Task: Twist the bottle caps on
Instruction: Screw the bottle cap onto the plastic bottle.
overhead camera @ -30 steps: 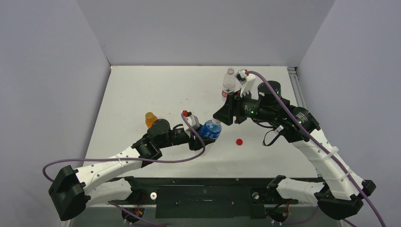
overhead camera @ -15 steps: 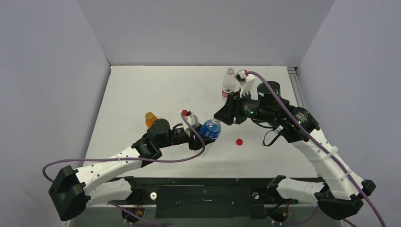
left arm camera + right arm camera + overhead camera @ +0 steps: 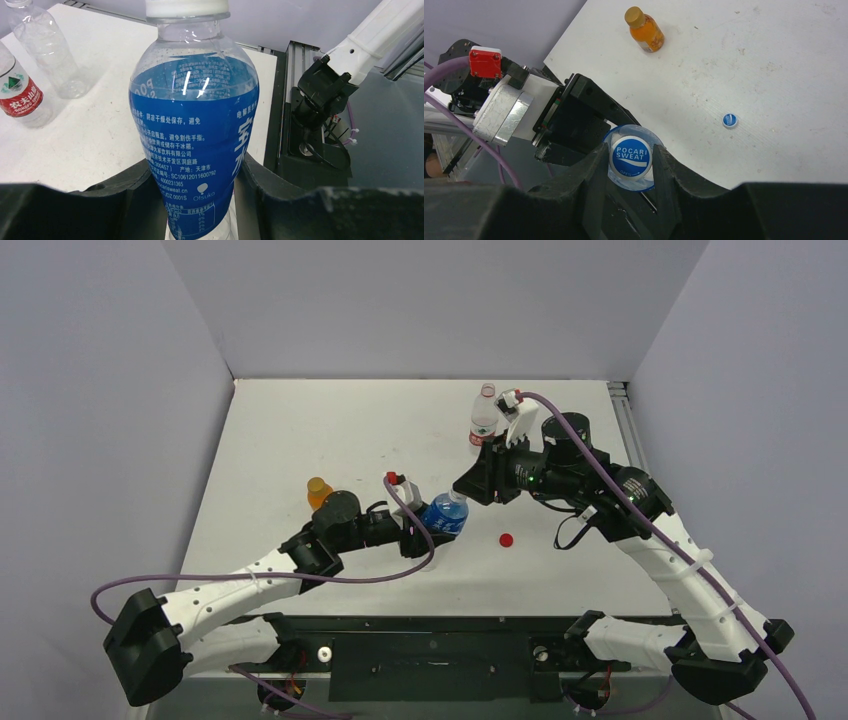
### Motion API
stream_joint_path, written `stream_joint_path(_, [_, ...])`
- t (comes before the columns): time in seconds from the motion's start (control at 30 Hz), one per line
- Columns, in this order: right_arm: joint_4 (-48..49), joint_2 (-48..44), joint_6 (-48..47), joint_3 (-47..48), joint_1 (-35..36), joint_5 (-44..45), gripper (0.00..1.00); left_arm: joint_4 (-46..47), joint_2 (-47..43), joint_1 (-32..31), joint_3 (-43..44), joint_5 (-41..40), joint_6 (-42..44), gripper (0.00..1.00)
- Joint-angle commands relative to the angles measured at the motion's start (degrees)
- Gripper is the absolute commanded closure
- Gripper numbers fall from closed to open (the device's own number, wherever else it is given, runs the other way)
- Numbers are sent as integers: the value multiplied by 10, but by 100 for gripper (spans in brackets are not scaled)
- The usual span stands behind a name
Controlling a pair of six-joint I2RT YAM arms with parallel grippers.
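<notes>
My left gripper [image 3: 425,530] [image 3: 200,182] is shut on the lower body of a blue-labelled bottle [image 3: 443,515] [image 3: 195,115]. A blue-and-white cap [image 3: 630,156] [image 3: 185,6] sits on its neck. My right gripper [image 3: 468,488] [image 3: 630,159] is over the bottle's top, and its two fingers press the cap's sides. A red cap [image 3: 506,539] lies on the table right of the bottle. A second small blue-and-white cap [image 3: 729,120] lies loose on the table. An orange bottle [image 3: 319,490] [image 3: 644,29] wears a gold cap.
A clear bottle with a red label [image 3: 484,422] [image 3: 20,95] stands at the back, close to the right wrist. Another clear bottle [image 3: 47,47] stands next to it. Grey walls enclose the white table [image 3: 330,430] on three sides.
My right wrist has stayed in place over the bottle's top. The left arm and the bottle have stayed in place.
</notes>
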Motion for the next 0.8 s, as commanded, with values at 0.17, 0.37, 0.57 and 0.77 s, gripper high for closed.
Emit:
stream_joint_path(0.17, [12,1,2,-8,10,6,76,31,11,4,13,2,-5,100])
stream_joint_path(0.37, [-8,7,-2,-2,25,43,79,30,21,5,25,-22,-3,100])
stream_joint_path(0.57, [-34,31,35,10,37,102,85,29,23,2,38,-119,21,100])
stream_joint_path(0.77, [-57,60,119,21,37,151,88,71,25,-19,37,-250,61,100])
